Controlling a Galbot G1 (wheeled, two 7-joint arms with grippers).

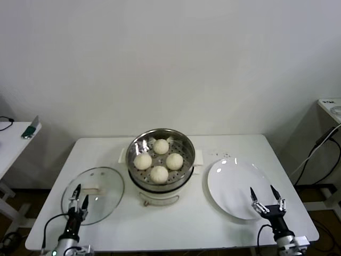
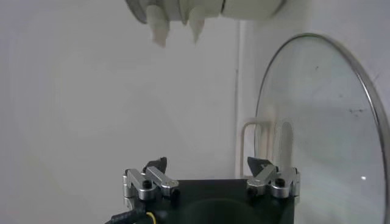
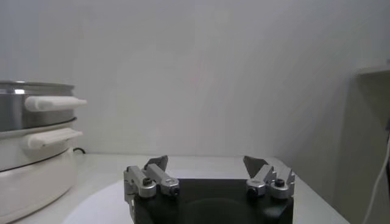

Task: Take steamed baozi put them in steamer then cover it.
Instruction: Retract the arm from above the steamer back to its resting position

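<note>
Inside steamer rim, baozi in full view

No legible text, label, brand, number or sign anywhere: none on the round shiny steel steamer with cream-white base, none beside it.

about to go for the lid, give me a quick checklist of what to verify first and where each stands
1. All four baozi in the steamer: ok.
2. Steamer not yet covered: ok.
3. Lid flat on the table, left of the steamer: ok.
4. Left tool open, above the lid: ok.
5. Right tool open, empty, over the plate, away from the lid: ok.
6. Lid handle unobstructed: ok.
</note>
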